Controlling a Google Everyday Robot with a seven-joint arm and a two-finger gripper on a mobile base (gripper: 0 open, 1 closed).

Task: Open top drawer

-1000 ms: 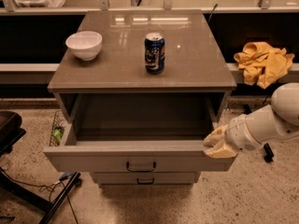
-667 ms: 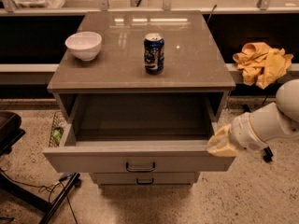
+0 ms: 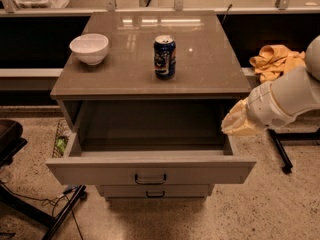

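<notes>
- Just off the right side of the cabinet, the robot's gripper (image 3: 229, 127) hangs in front of the right front corner of the brown glossy tabletop (image 3: 210, 66), about level with the top. Its cream-coloured fingers (image 3: 241, 123) are drawn together with nothing between them, and their tips point left.
- The wide grey top drawer (image 3: 150, 168) stands pulled far out toward the camera. In the picture the fingertips are right at the back of its right wall, and I cannot tell whether they touch it.
- The drawer's small dark bar handle (image 3: 150, 178) sits centred on the front, below and well left of the fingers.
- Speckled floor (image 3: 280, 204) lies open in front of the drawer and to the right of it.
- Under the open drawer shows the narrower grey second drawer (image 3: 155, 190).
- On the tabletop, a blue drink can (image 3: 164, 57) stands upright near the middle, with a white round bowl (image 3: 89, 48) at the left edge.
- A crumpled yellow cloth (image 3: 275, 61) lies behind the white arm.
- A black stand leg (image 3: 280, 149) crosses the floor to the right, and a black chair base (image 3: 12, 144) sits at the left.
</notes>
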